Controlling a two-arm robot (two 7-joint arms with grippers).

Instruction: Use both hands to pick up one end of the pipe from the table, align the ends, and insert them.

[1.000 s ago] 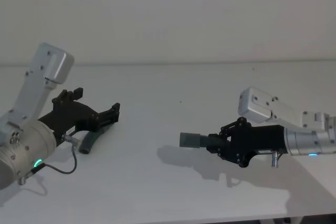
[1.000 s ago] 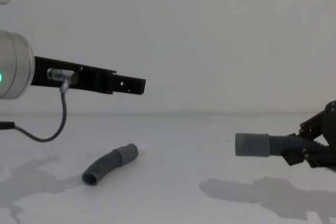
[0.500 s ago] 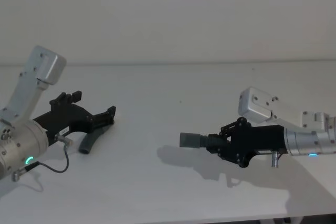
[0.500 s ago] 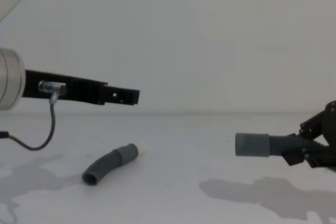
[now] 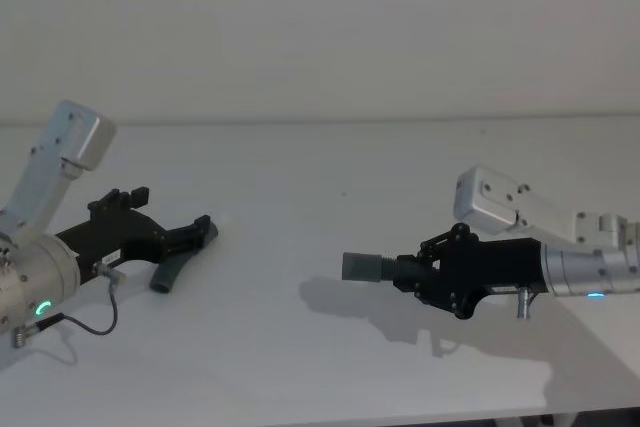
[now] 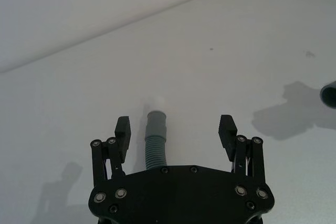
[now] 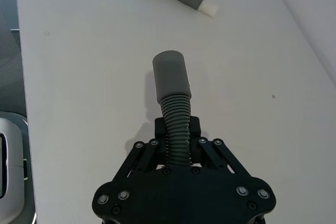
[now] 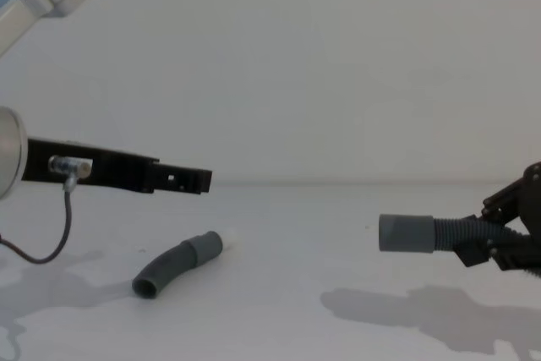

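Left end effector, jaws wide, hovers over the loose hose at lower left. Right end effector grips the second hose.

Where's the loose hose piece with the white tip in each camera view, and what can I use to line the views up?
Head view: loose hose piece at lower left, lying on the table.
Left wrist view: centre, seen between the open left tool's fingers.
Right wrist view: top edge, white tip showing.
Chest view: lower left, lying flat.
Shared landmark: the socket-cuffed hose piece gripped by the right tool.
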